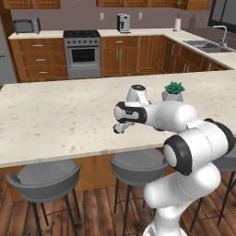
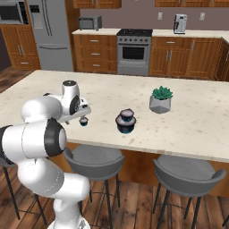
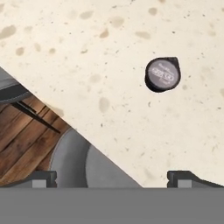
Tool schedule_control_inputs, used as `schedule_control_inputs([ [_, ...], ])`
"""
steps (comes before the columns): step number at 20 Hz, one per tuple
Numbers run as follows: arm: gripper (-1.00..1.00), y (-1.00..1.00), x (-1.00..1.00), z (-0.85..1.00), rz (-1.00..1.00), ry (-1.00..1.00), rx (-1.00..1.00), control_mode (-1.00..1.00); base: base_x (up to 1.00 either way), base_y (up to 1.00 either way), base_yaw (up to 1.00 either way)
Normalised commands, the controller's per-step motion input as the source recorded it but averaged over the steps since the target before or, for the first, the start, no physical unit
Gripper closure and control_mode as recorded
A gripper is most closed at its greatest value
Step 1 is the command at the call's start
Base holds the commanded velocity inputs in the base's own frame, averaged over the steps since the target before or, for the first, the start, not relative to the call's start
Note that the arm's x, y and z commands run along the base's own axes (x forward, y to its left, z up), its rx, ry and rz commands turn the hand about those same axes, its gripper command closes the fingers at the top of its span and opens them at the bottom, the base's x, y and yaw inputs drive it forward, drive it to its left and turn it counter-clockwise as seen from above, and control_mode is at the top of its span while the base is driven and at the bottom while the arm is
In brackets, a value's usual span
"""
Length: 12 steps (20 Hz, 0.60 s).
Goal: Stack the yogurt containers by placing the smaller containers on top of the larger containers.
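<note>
The tiniest dark cup [image 2: 83,120] stands alone on the pale island counter [image 2: 192,125] near its front edge. From above it is a dark round lid [image 3: 162,74]. To its right the mid-sized dark cup [image 2: 126,114] sits on top of the widest cup [image 2: 125,127], whose lower edge is bluish. My gripper [image 2: 82,113] hovers just above the tiniest cup and a little off to its side. In the hand view the gripper [image 3: 112,179] is open, its fingertips [image 3: 43,178] far apart with nothing between them. The arm hides the cups in the left base view, where the gripper [image 1: 120,128] hangs over the counter.
A green potted plant [image 2: 160,100] in a grey pot stands right of the stack, also seen behind the arm [image 1: 174,90]. Grey bar stools [image 2: 94,157] line the counter's front edge. The counter edge [image 3: 87,140] runs diagonally close to the gripper.
</note>
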Motion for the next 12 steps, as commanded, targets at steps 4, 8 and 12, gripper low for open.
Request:
schedule_control_inputs([
  [4, -1.00, 0.00, 0.07, -0.05, 0.03, 0.00, -0.02, -1.00, 0.00, 0.00, 0.00],
  [8, -1.00, 0.00, 0.11, -0.03, 0.03, 0.00, -0.01, -1.00, 0.00, 0.00, 0.00],
  [12, -1.00, 0.00, 0.14, -0.06, 0.04, 0.00, 0.00, -1.00, 0.00, 0.00, 0.00],
])
